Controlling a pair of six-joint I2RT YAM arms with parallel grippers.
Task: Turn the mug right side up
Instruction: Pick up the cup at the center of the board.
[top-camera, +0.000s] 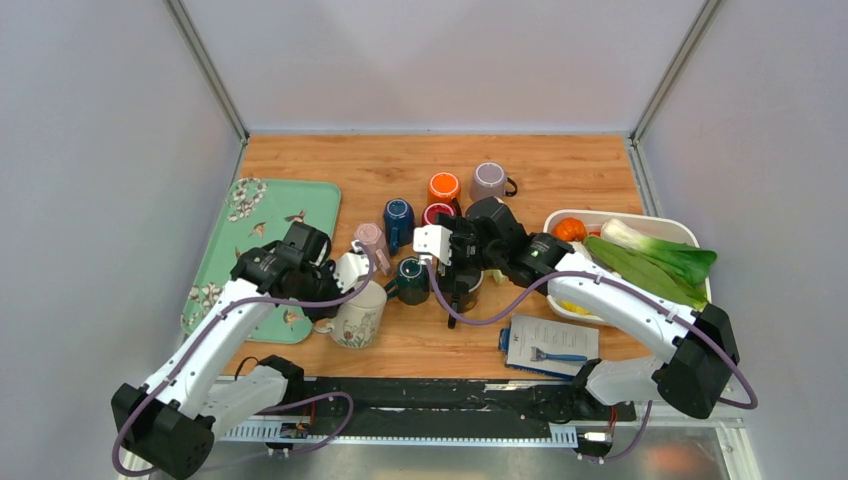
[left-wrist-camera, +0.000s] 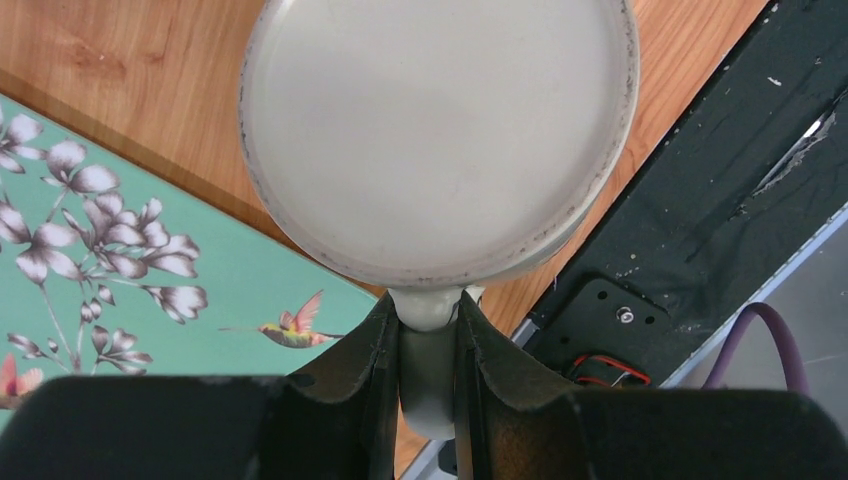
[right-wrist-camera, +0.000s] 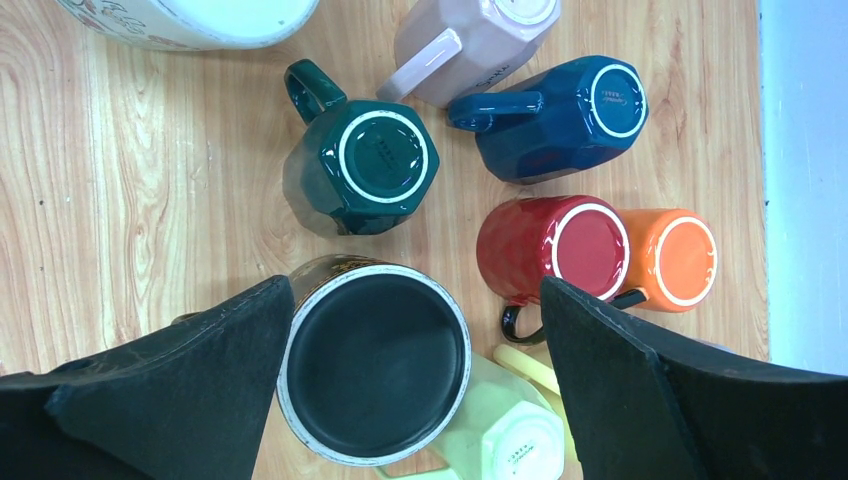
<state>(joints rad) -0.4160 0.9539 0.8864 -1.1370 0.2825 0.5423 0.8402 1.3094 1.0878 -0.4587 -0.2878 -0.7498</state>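
Wooden table (top-camera: 560, 170) (warm-toned); grey walls (top-camera: 100, 150); metal corner posts (top-camera: 205, 65).

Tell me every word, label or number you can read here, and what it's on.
Nothing reads clearly.
Booklet: printed lines, too small.
White mug: dark lettering on its side, cut off, unreadable.
Pink mug: small writing on its side, blurred.
Dark green mug, dark blue mug, pale green mug: tiny stamps on their bases, too small.

Floral tray (top-camera: 270, 200) left; bok choy (top-camera: 655, 262), booklet (top-camera: 548, 345) right.
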